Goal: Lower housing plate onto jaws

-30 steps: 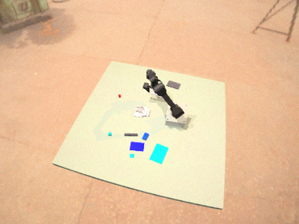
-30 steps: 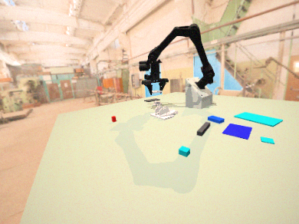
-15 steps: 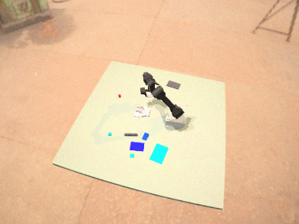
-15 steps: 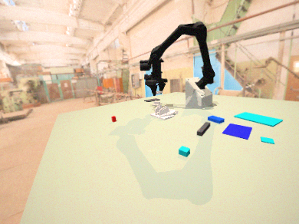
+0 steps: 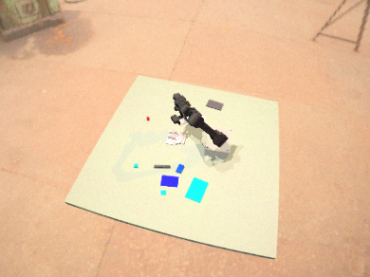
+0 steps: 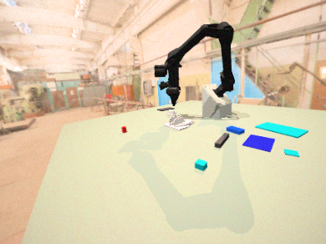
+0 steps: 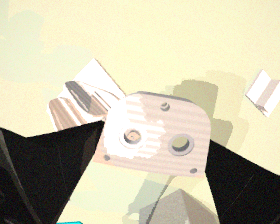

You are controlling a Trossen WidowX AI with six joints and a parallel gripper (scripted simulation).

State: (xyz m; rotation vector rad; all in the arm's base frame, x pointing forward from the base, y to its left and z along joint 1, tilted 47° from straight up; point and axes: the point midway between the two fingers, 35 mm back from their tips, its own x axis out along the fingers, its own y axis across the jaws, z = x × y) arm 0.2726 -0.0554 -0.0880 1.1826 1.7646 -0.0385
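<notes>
One black arm holds its hand [image 5: 175, 119] [image 6: 174, 104] [image 7: 154, 135] above the counter [image 5: 119, 190] [image 6: 96, 171] [image 7: 30, 30] from the top; outside, it hangs near the white assembly [image 5: 175, 138] [image 6: 179, 123] [image 7: 82, 97]; at the wrist, it grips the housing plate [image 7: 155, 127], likely needing alignment, then level lowering.

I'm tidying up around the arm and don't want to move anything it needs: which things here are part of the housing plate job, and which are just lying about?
Part of the job:
- pale housing plate with two large holes, held in the gripper
- white jaw assembly

Apparently just lying about:
- small red block
- large flat cyan rectangle
</notes>
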